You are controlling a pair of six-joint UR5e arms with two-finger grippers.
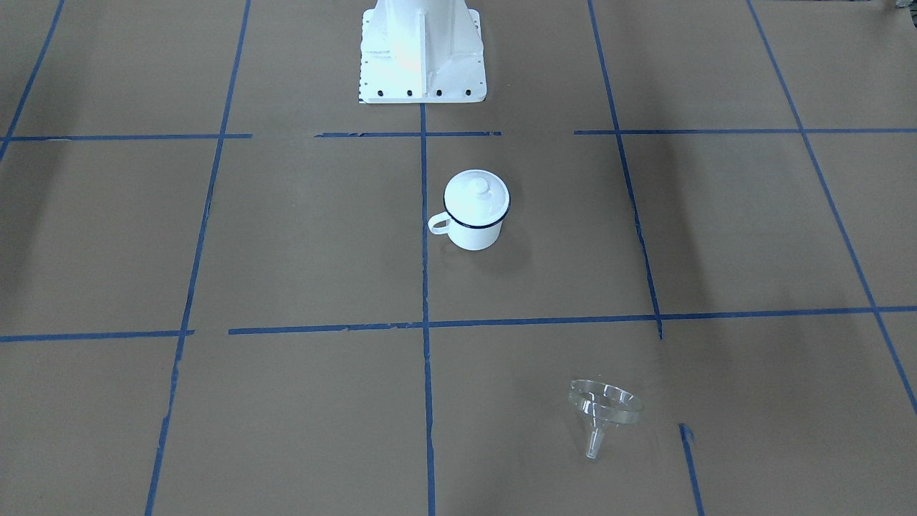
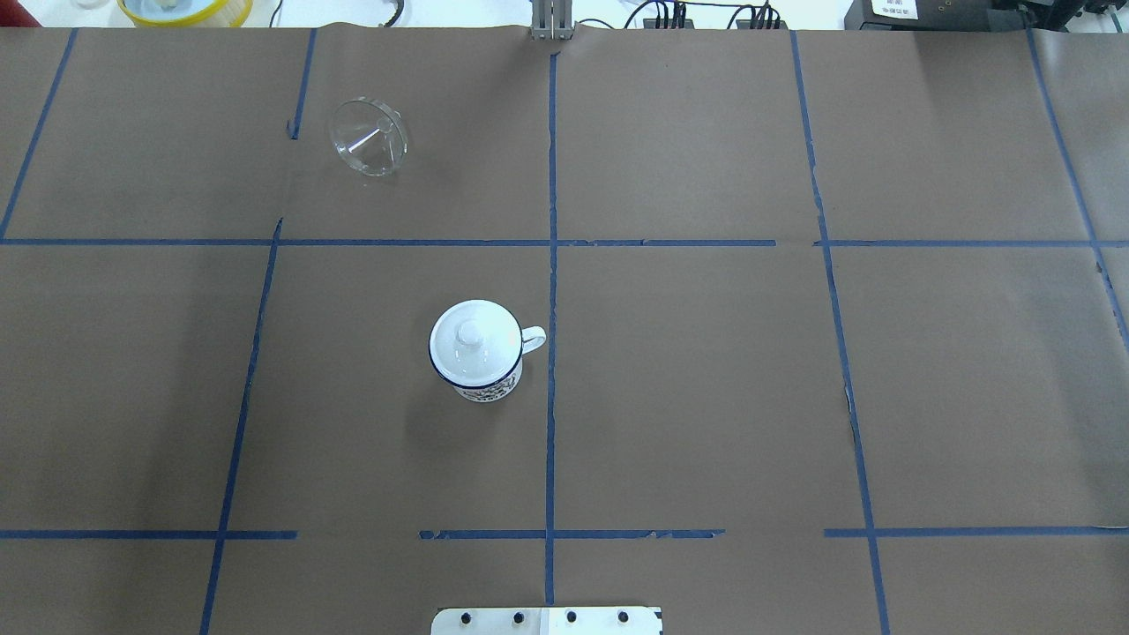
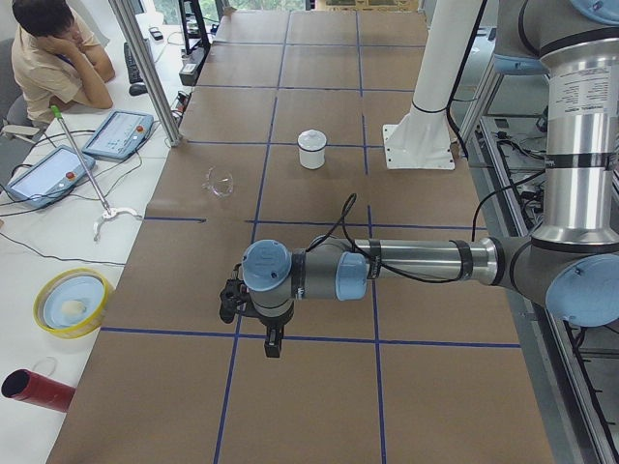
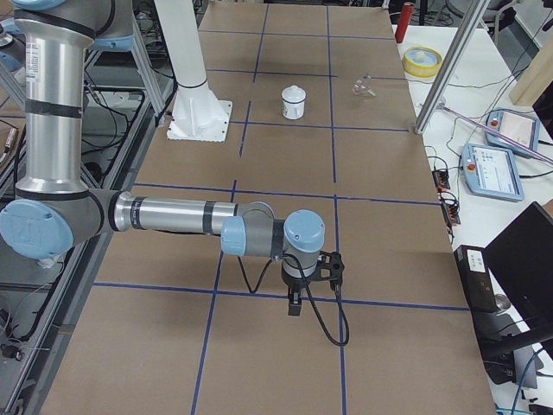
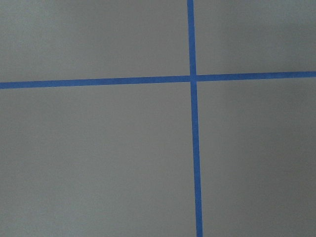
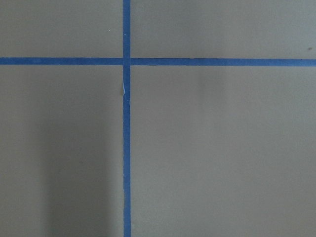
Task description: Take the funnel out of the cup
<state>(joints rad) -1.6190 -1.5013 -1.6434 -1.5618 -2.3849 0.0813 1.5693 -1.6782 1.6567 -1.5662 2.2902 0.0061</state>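
Observation:
The cup (image 1: 476, 236), a white enamel mug with a dark blue rim, stands upright near the table's middle with a white knobbed lid (image 1: 476, 192) on it; it also shows in the overhead view (image 2: 487, 386). The clear funnel (image 1: 604, 411) lies on its side on the table, apart from the cup, at the far left in the overhead view (image 2: 369, 137). My left gripper (image 3: 274, 343) shows only in the exterior left view, far from both; I cannot tell if it is open. My right gripper (image 4: 295, 304) shows only in the exterior right view; I cannot tell its state either.
A white post (image 1: 421, 50) stands behind the cup. Off the table's far edge are a yellow bowl (image 3: 73, 302), a red cylinder (image 3: 34, 390), tablets (image 3: 118, 133), a metal post (image 3: 145, 72) and a seated operator (image 3: 53, 53). Both wrist views show only brown paper and blue tape.

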